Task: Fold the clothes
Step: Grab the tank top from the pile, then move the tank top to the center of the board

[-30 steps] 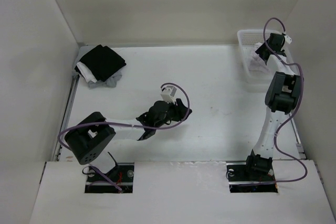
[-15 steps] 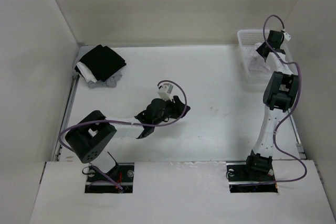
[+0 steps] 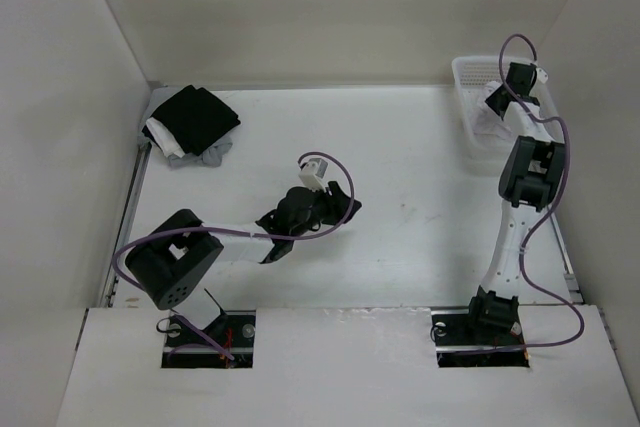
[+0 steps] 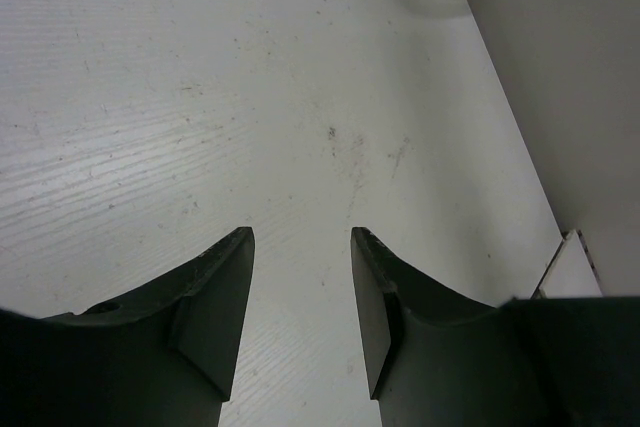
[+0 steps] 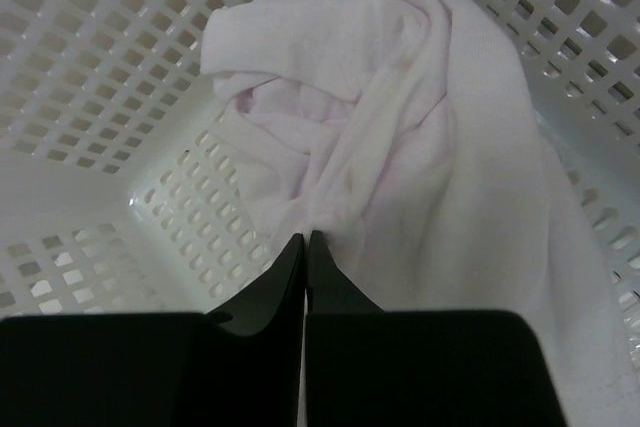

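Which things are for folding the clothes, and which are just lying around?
For the job: white garment in the basket; right hand pinching it; left hand, open.
Just lying about: black, white and grey clothes pile in the far left corner.

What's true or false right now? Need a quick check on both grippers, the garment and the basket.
1. The right gripper is shut on the white garment. True.
2. The white garment is already folded flat. False: it lies bunched in the white lattice basket.
3. The left gripper is open with nothing between its fingers. True.
4. The left gripper reaches into the basket. False: it is over bare tabletop, well away from the basket.
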Robot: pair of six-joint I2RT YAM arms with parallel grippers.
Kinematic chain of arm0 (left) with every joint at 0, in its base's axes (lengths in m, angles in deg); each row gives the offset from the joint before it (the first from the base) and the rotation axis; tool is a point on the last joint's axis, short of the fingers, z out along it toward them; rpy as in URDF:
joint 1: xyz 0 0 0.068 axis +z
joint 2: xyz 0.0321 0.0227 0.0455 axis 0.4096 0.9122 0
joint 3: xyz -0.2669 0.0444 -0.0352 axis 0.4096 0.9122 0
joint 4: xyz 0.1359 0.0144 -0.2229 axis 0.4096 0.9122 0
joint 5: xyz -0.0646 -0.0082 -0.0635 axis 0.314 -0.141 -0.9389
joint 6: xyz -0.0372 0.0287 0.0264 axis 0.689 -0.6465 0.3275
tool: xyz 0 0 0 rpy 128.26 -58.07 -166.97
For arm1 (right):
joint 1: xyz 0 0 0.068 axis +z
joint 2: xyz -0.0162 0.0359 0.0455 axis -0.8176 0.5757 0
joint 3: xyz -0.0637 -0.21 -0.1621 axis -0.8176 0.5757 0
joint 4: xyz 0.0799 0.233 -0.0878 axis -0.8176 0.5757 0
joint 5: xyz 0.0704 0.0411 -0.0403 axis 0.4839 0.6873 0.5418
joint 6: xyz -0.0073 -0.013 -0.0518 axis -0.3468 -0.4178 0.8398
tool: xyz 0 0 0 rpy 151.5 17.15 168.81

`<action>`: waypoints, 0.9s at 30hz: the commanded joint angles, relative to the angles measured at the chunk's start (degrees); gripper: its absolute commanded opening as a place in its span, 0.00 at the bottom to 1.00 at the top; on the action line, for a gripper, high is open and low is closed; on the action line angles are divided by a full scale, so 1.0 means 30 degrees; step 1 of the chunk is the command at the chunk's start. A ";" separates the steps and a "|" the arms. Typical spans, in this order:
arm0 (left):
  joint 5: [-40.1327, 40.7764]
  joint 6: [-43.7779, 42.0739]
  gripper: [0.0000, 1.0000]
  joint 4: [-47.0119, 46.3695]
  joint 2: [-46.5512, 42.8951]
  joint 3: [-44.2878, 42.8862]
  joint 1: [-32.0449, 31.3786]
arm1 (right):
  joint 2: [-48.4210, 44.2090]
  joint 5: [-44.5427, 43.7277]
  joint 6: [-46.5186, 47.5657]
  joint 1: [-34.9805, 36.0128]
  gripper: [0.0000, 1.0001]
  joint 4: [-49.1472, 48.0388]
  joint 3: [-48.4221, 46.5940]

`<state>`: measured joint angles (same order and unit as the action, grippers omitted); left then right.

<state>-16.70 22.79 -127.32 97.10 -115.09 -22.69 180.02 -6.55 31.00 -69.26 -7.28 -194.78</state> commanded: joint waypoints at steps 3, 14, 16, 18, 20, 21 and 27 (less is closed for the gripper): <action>-0.0287 0.0151 0.42 -0.1237 -0.0073 0.0212 0.0112 | -0.5794 0.0046 -0.0511 0.0717 0.00 -0.4176 0.4087; -0.0258 0.0795 0.41 -0.1530 -0.0569 0.0767 0.0813 | -2.2842 0.0193 -0.0043 0.4988 0.00 -0.7491 1.3348; -0.0200 0.1000 0.41 -0.1356 -0.1066 0.0972 0.1165 | -2.5014 0.0106 0.0425 0.6658 0.00 -0.7374 1.3906; -0.0053 0.1293 0.41 -0.1180 -0.2000 0.1323 0.1691 | -2.7063 -0.0012 0.0806 0.8996 0.00 -0.7053 1.4200; 0.0151 0.1528 0.41 -0.0771 -0.3523 0.1821 0.2481 | -2.8769 -0.0071 0.1334 1.2313 0.00 -0.6524 1.4114; 0.0297 0.1616 0.41 -0.0479 -0.4313 0.2055 0.2833 | -2.9264 -0.0187 0.1654 1.3798 0.00 -0.6379 1.3968; 0.1381 0.2403 0.41 0.2475 -0.9290 0.3489 0.5582 | -2.9420 -0.1855 0.3500 2.0540 0.01 -0.6405 1.3438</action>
<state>-14.82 27.42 -123.89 76.24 -107.05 -9.86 88.26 -8.27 37.03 -14.95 -27.69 -154.69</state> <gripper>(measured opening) 0.410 0.013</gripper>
